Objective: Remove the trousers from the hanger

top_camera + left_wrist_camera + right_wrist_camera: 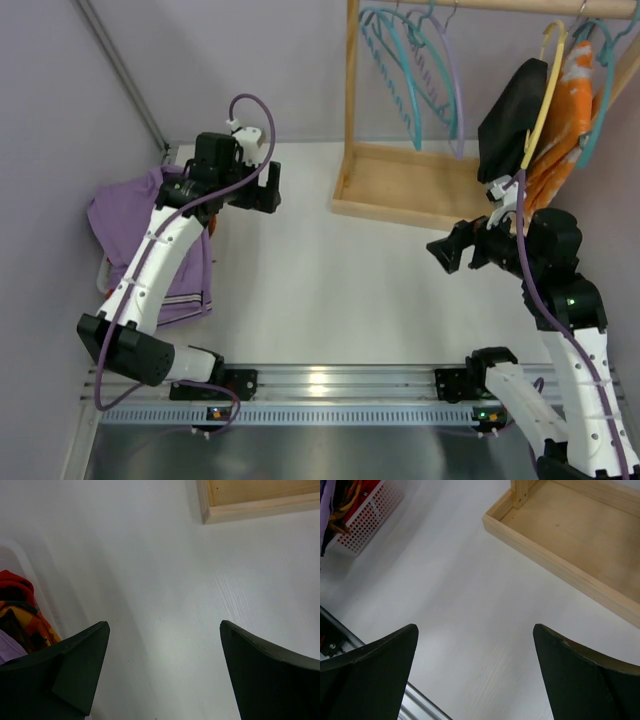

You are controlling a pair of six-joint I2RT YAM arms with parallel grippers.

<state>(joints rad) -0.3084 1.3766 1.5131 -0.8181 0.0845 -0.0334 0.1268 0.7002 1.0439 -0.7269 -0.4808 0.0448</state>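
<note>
You'll find the plain black soft fabric trousers hanging in a floppy, folded bunch on the thin yellow plastic hanger, at the top right of the overhead view. One yellow arm slants down across the black cloth, and the hook reaches up toward the wooden rail.

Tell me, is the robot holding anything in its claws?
No, nothing. The left claw and the right claw are both open and empty. The black trousers hang on the yellow hanger.

White table, lilac walls
</note>
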